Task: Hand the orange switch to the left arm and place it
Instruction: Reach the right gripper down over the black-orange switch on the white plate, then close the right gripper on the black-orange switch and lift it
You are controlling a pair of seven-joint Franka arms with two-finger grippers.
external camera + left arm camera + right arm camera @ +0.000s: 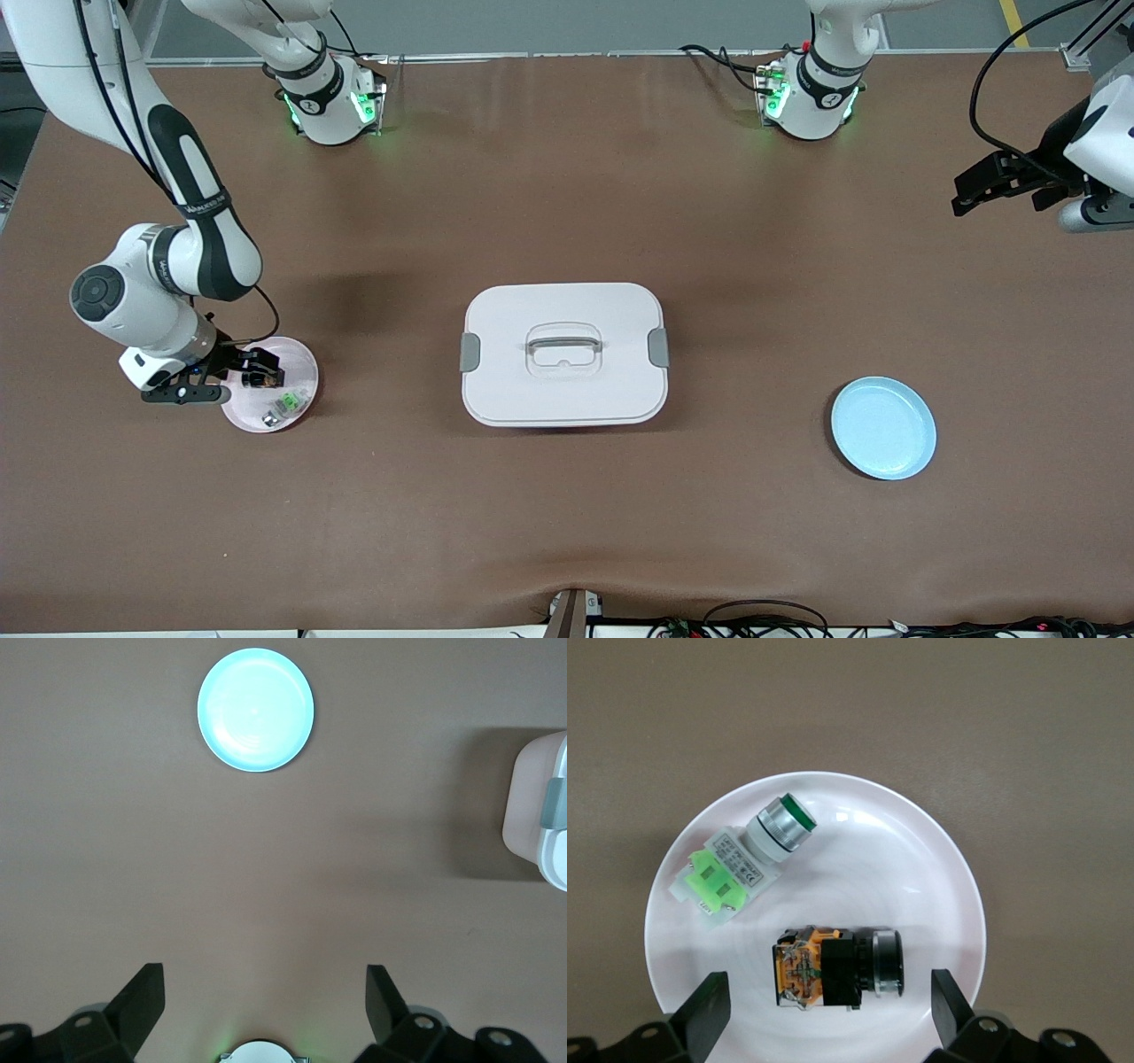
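Looking from the front, you can barely make out the orange switch (259, 379): it is a small dark speck on the pink plate (297, 354) at the right arm's end of the table, half covered by the right gripper (252, 370) hanging low over it. A green switch (283, 405) lies beside it on the same plate, nearer the camera. Your left gripper (970, 193) waits over bare table at the left arm's end, its arm cut off by the edge. The white box (564, 353) sits mid-table between the pink plate and the blue plate (882, 428).

Your left wrist view shows the left gripper (266, 992) spread wide with nothing in it, above bare table; the blue plate (255, 710) is well apart from it, and the box (540, 811) is cropped at the edge.

Your right wrist view shows the right gripper (831, 1003) equally wide, fingers (707, 1008) straddling the orange switch (837, 967) without touching it. The switch lies on its side on the pink plate (939, 877), near the green switch (740, 864).
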